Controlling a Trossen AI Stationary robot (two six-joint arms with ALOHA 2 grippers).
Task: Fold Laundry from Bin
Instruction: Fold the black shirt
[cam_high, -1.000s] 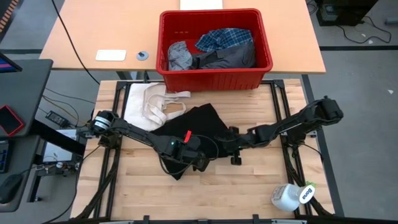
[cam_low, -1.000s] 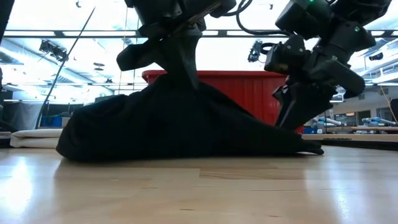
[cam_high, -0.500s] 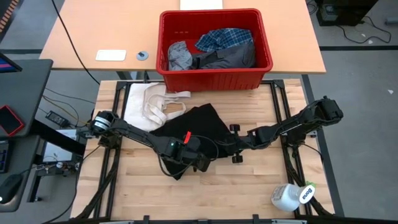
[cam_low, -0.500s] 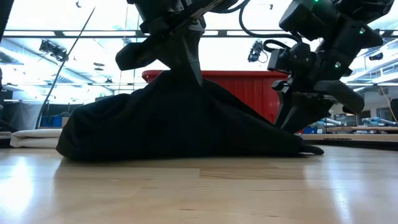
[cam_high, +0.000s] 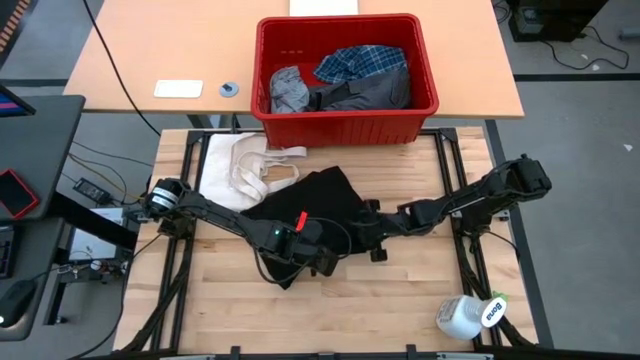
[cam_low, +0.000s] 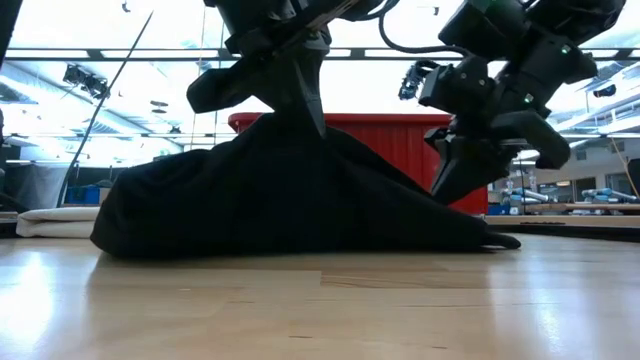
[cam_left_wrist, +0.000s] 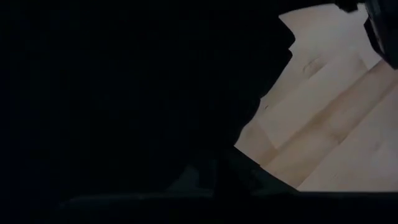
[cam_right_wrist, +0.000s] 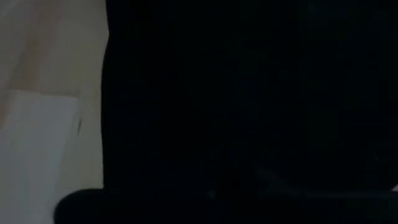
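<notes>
A large black garment (cam_high: 318, 195) lies bunched at the middle of the table. In the low view it rises to a peak (cam_low: 292, 125) under my left gripper (cam_high: 322, 262), which is shut on it. My right gripper (cam_high: 362, 232) is shut at the garment's right side, low on its slope (cam_low: 440, 200). The red bin (cam_high: 345, 120) stands at the table's far edge. It holds a plaid shirt (cam_high: 360, 62), a light grey piece (cam_high: 288, 88) and a dark grey piece (cam_high: 365, 95). My left gripper holds the black garment near its near edge, from above and slanting down. The cloth is drawn up into a tent (cam_low: 300, 130) below the fingers, and its skirts rest on the table. The black cloth hides the pinch itself. My right gripper is shut on the garment's right-hand part (cam_low: 432, 198), coming slanting down from the table's right. That part stays low, close to the table. Which edge or how many layers it has is hidden by the dark cloth.
A cream-white cloth with strap loops (cam_high: 240, 165) lies at the table's far left, partly under the black garment. A white bottle (cam_high: 470, 315) lies at the near right corner. Bare wood (cam_high: 400, 300) shows along the near side.
My right gripper has shut on the black garment's right side and rolled a little, staying in place. My left gripper keeps the cloth's peak raised, and the garment's outline stays as it was.
</notes>
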